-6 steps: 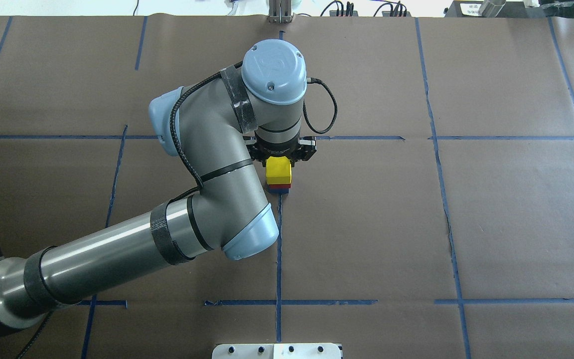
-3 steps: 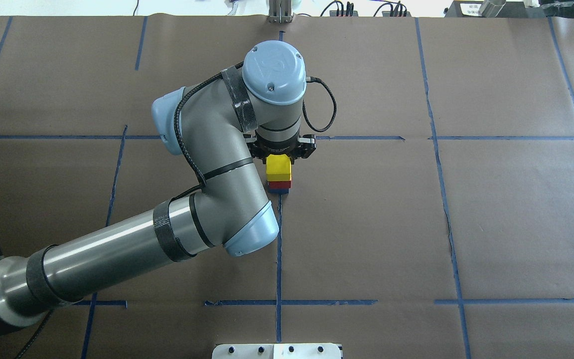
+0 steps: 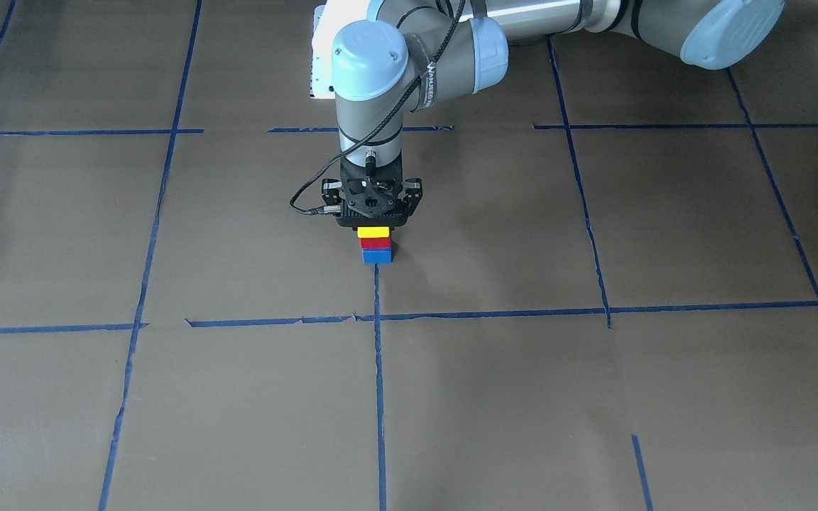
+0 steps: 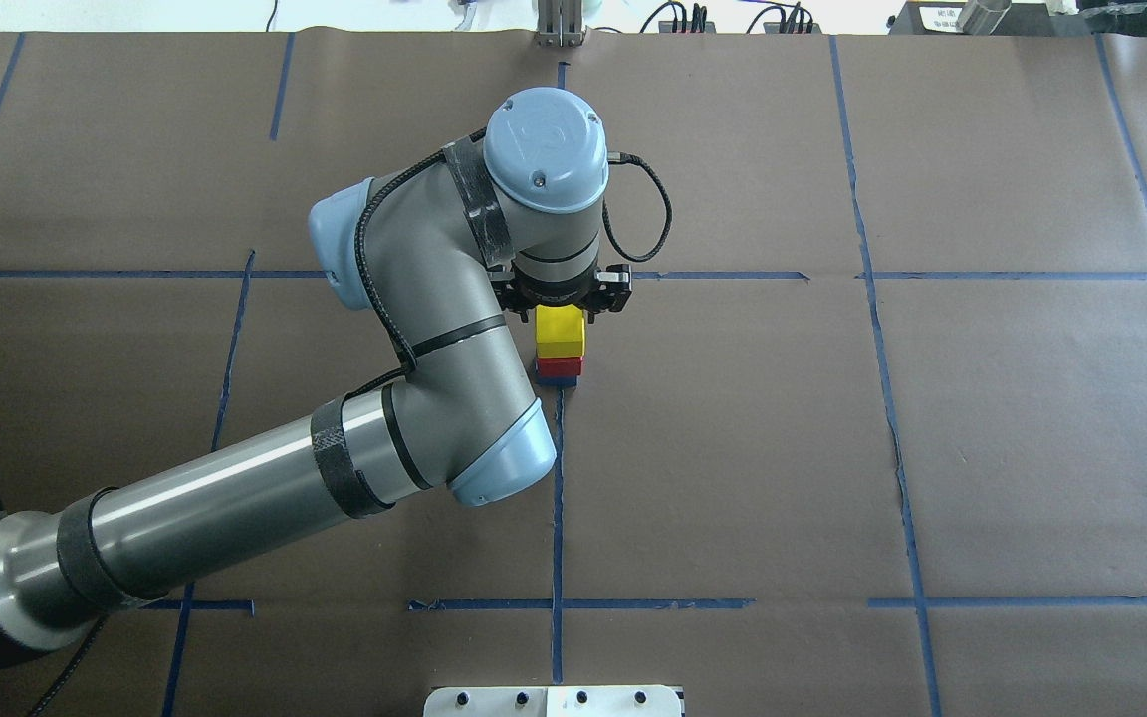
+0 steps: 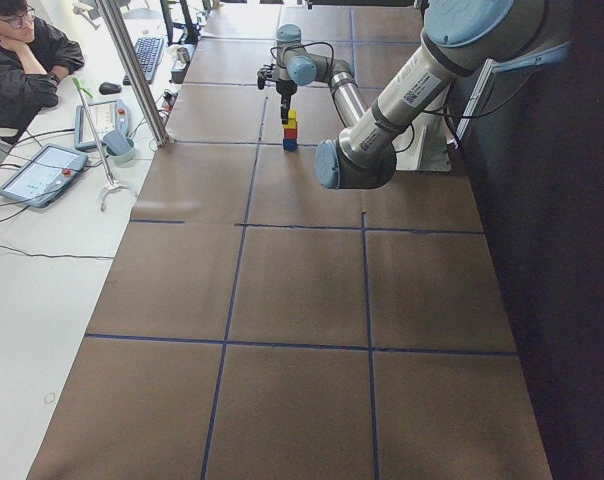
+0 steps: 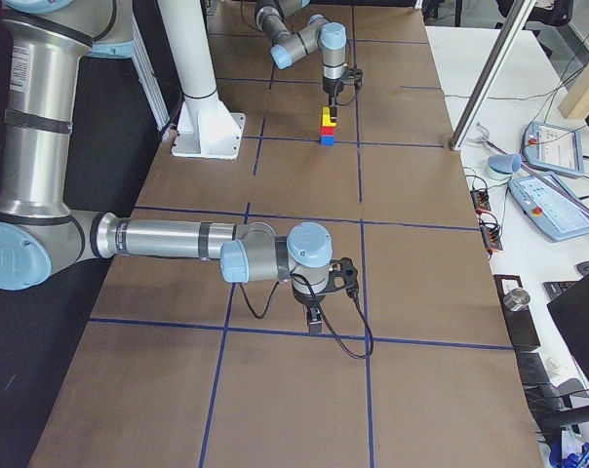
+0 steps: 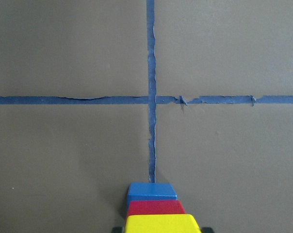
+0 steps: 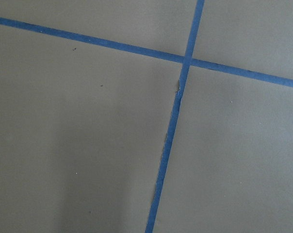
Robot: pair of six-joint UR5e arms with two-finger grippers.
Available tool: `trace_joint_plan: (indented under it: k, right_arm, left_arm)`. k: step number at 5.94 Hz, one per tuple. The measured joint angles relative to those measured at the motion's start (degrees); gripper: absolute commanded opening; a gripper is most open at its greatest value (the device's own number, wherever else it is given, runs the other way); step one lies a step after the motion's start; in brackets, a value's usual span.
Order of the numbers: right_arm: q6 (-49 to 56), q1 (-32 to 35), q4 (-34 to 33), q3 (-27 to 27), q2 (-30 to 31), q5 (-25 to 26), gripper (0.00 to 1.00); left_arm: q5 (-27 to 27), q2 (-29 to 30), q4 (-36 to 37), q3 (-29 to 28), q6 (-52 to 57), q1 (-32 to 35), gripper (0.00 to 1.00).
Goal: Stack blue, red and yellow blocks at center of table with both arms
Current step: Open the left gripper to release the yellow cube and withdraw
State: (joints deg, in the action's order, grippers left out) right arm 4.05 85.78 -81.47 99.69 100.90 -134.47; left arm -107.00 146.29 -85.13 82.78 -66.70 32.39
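A yellow block (image 3: 373, 231) sits on a red block (image 3: 375, 243), which sits on a blue block (image 3: 377, 255), on a tape line in the middle of the table. The stack also shows in the overhead view (image 4: 560, 334) and the left wrist view (image 7: 161, 224). My left gripper (image 3: 376, 227) points straight down and is opening around the yellow block. My right gripper (image 6: 315, 318) hangs low over bare paper near the table's right end, far from the stack. It shows only in the exterior right view, so I cannot tell whether it is open or shut.
Brown paper with a blue tape grid (image 4: 557, 498) covers the table. The white robot base plate (image 4: 554, 702) is at the near edge. A metal post (image 5: 132, 70), tablets and a seated operator (image 5: 22, 50) are beside the far edge.
The left gripper has shifted slightly away from the robot and lowered with the yellow block. More of the red block's top now shows beneath it.
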Motion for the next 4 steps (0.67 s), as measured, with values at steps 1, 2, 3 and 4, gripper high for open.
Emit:
trace_joint_plan:
  k: [1,2,3,4]
  right_arm:
    - [0.00,0.00,0.00,0.00,0.00,0.00,1.00]
    - [-0.01,0.00,0.00,-0.01,0.00,0.00,1.00]
    - [-0.01,0.00,0.00,-0.07,0.00,0.00,1.00]
    - [-0.01,0.00,0.00,-0.14,-0.03,0.03,1.00]
  left_arm:
    - [0.39,0.04,0.12,0.19,0.31,0.32,1.00]
    - [0.28,0.06,0.37,0.92,1.10,1.24,1.00]
    - [-1.10,-0.23,1.11,2.31,2.83,2.85,1.00]
    - [-3.50,-1.09,3.72,4.66,6.85,5.19,1.00]
